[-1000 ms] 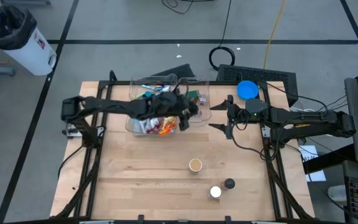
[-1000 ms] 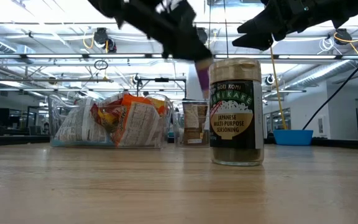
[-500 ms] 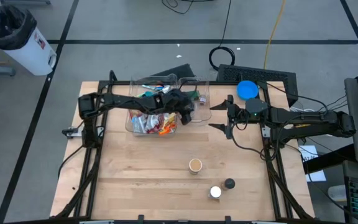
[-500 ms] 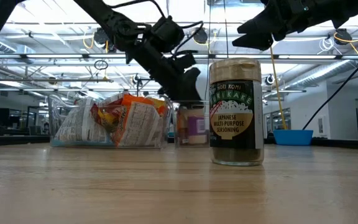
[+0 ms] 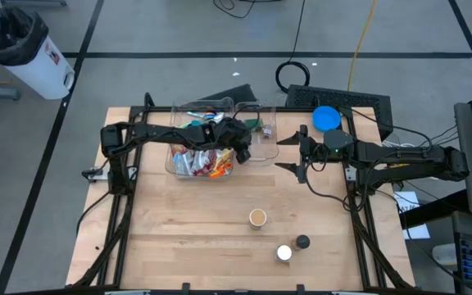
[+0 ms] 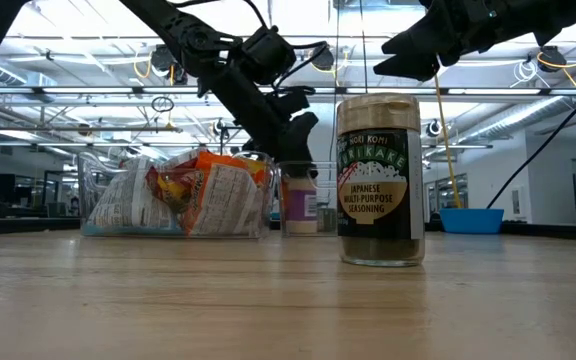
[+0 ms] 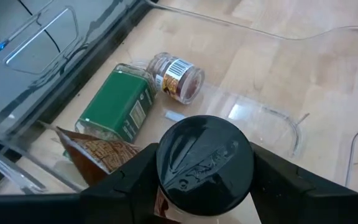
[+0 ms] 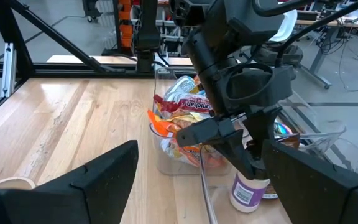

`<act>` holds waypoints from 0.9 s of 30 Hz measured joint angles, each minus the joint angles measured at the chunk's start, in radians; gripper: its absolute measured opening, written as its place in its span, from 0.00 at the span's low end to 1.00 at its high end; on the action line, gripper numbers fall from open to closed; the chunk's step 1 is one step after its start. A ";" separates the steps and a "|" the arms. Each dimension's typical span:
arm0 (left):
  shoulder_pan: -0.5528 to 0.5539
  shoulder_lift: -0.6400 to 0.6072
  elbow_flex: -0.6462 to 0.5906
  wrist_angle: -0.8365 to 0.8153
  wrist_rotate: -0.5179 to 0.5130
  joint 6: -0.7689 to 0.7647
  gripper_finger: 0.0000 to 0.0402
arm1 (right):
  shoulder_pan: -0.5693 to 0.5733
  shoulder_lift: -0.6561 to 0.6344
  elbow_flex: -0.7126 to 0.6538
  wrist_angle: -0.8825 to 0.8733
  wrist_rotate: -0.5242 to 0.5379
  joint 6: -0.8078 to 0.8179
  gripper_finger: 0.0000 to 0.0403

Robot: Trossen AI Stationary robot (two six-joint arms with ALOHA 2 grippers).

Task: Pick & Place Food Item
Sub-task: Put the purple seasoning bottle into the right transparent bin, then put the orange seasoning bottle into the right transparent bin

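Left wrist view: a black-lidded jar [image 7: 204,165] is pinched between the left gripper's [image 7: 197,180] fingers [image 7: 291,183], inside a clear bin [image 5: 262,152] at the counter's [image 5: 203,238] far side. A green tin [image 7: 117,106] and a small spice jar [image 7: 176,74] are lying in that bin. A second bin [image 5: 199,160], just beside, is filled with snack packets. The right gripper [image 5: 295,152] is held above the counter, fingers spread, empty.
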 joint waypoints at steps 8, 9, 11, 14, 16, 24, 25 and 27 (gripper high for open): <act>-0.018 -0.012 -0.003 -0.011 0.001 0.000 0.94 | 0.000 0.000 0.000 -0.035 -0.002 0.002 0.82; -0.020 -0.021 -0.003 -0.021 0.002 0.002 0.96 | 0.000 0.000 0.000 -0.042 -0.004 0.003 0.82; -0.027 -0.036 -0.003 -0.032 0.004 0.004 0.92 | 0.001 0.000 0.000 -0.062 -0.005 0.003 0.82; -0.035 -0.073 -0.004 -0.047 0.007 0.003 0.84 | 0.019 0.000 0.000 -0.087 -0.005 0.001 0.82; -0.042 -0.095 -0.004 -0.046 0.006 0.004 0.79 | 0.048 -0.001 0.000 -0.098 -0.008 -0.007 0.82; -0.062 -0.170 -0.004 -0.050 0.004 0.005 0.67 | 0.270 -0.018 0.001 -0.158 -0.006 0.072 0.82; -0.064 -0.172 -0.004 -0.052 0.004 0.005 0.67 | 0.306 -0.019 0.001 -0.167 -0.005 0.098 0.82; -0.068 -0.174 -0.004 -0.053 0.004 0.005 0.66 | 0.383 -0.019 0.002 -0.200 -0.004 0.146 0.82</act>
